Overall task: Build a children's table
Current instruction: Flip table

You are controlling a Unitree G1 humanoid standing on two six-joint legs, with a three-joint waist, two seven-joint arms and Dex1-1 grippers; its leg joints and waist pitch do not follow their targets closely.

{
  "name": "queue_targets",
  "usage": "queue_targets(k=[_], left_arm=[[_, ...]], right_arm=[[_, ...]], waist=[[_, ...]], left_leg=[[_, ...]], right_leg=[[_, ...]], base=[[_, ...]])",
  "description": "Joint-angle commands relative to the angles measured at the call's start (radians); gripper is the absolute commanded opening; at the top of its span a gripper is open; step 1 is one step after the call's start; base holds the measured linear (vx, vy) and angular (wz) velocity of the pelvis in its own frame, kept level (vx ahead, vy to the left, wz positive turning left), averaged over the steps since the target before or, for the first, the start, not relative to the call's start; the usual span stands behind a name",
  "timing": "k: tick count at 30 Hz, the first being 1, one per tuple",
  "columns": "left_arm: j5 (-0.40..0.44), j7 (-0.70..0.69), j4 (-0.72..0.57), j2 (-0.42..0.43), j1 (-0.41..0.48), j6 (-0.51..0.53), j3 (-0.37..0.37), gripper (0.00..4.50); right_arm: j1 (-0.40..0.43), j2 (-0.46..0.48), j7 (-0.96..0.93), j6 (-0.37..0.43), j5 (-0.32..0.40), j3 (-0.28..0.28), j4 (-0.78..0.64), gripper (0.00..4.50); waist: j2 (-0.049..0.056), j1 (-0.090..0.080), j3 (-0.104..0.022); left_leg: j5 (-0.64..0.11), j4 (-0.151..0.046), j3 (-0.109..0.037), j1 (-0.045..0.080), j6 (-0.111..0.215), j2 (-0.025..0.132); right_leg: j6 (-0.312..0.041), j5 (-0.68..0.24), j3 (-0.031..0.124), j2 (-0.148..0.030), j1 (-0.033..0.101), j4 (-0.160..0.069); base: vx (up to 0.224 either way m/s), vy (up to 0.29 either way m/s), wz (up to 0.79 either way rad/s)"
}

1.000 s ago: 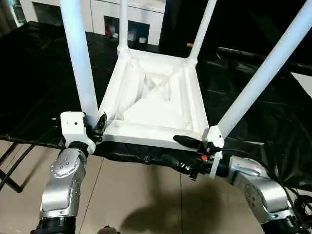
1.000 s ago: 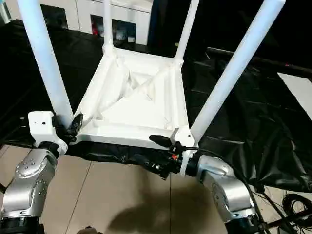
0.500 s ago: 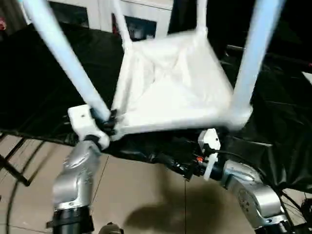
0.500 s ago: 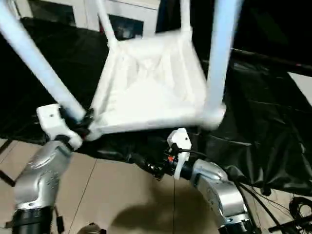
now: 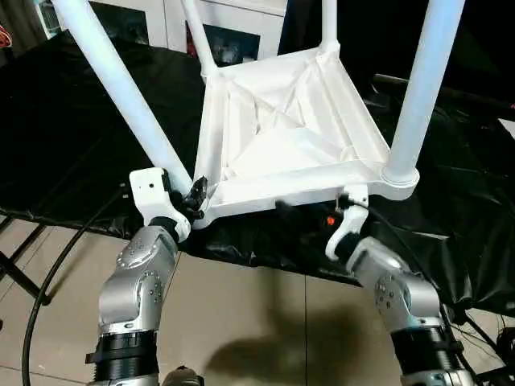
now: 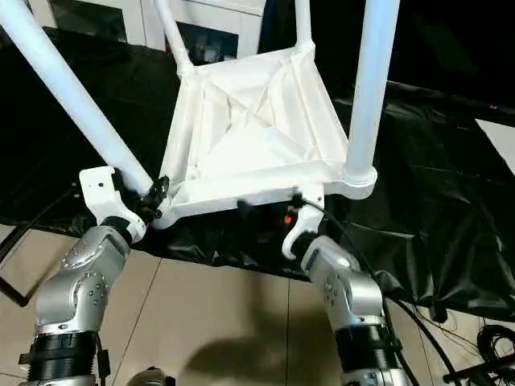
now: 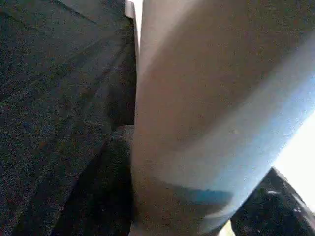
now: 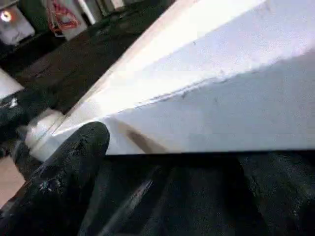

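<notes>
Standing upside down on the black-covered work table, the white children's table has its flat top against the cover and its ribbed underside facing up, with four tubular legs rising from the corner sockets and running out past the upper edge of both eye views. At the near left corner, the left leg leans away to the left, and the left gripper sits right at its base, the black fingers pressed against the corner socket; the white wrist block is just beside the leg. The left wrist view has the white leg close up between the fingers, with black cover behind it, so this gripper appears clamped on the leg's base. Along the near edge, the table's front rim lies over the black cover, a strip of which shows between it and the tiled floor. Farther right, the right gripper reaches in under that front rim, near the near right corner, where the right leg stands almost upright in its rounded socket. The right wrist view shows one black finger lying just below the white rim, touching or nearly touching it; whether this gripper is apart or closed I cannot tell. Two farther legs stand at the back corners, and white cabinets show beyond the work table.
</notes>
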Motion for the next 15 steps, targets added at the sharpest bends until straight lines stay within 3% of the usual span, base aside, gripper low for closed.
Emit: queue_targets(k=[1, 4, 7, 8, 11, 15], left_arm=[[-0.062, -0.033, -0.007, -0.039, -0.045, -0.016, -0.021, 2.22], [-0.060, -0.035, -0.007, -0.039, -0.046, -0.018, -0.021, 2.22], [-0.062, -0.040, -0.007, -0.039, -0.046, -0.019, -0.023, 2.22], [-0.062, -0.040, -0.007, -0.039, -0.046, -0.019, -0.023, 2.22], [-0.065, -0.065, 0.004, -0.037, -0.053, -0.019, -0.037, 2.22], [-0.064, -0.092, 0.017, -0.032, -0.062, -0.014, -0.056, 2.22]], right_arm=[[-0.023, -0.003, -0.017, 0.021, 0.018, -0.035, 0.019, 4.50], [-0.036, 0.009, -0.023, 0.011, 0.043, -0.058, 0.031, 4.50], [-0.091, 0.049, -0.081, -0.011, 0.104, -0.142, 0.096, 4.50], [-0.091, 0.049, -0.081, -0.011, 0.104, -0.142, 0.096, 4.50], [-0.186, 0.078, -0.110, -0.021, 0.161, -0.225, 0.224, 4.50], [-0.287, 0.091, -0.110, -0.044, 0.230, -0.303, 0.374, 4.50]], waist=[[0.001, 0.002, -0.061], [0.002, 0.002, -0.060], [0.005, -0.002, -0.062], [0.004, -0.003, -0.062], [0.006, -0.005, -0.064], [0.008, -0.001, -0.067]], left_leg=[[0.002, -0.070, -0.020, 0.033, 0.018, 0.059], [-0.019, -0.072, -0.020, 0.034, 0.015, 0.060], [-0.015, -0.073, -0.020, 0.034, 0.014, 0.061], [-0.017, -0.074, -0.020, 0.034, 0.013, 0.061], [-0.009, -0.072, -0.017, 0.034, 0.002, 0.059], [0.024, -0.068, -0.013, 0.032, 0.020, 0.056]], right_leg=[[-0.179, 0.269, 0.032, -0.084, 0.028, -0.061], [-0.179, 0.232, 0.032, -0.087, 0.026, -0.063], [-0.183, 0.226, 0.031, -0.089, 0.024, -0.061], [-0.185, 0.223, 0.030, -0.087, 0.023, -0.061], [-0.186, 0.230, 0.030, -0.085, 0.022, -0.059], [-0.192, 0.291, 0.029, -0.084, 0.023, -0.053]], base=[[0.000, 0.000, 0.00], [0.000, 0.000, 0.00], [0.000, 0.000, 0.00], [0.000, 0.000, 0.00], [0.000, 0.000, 0.00], [0.000, 0.000, 0.00]])
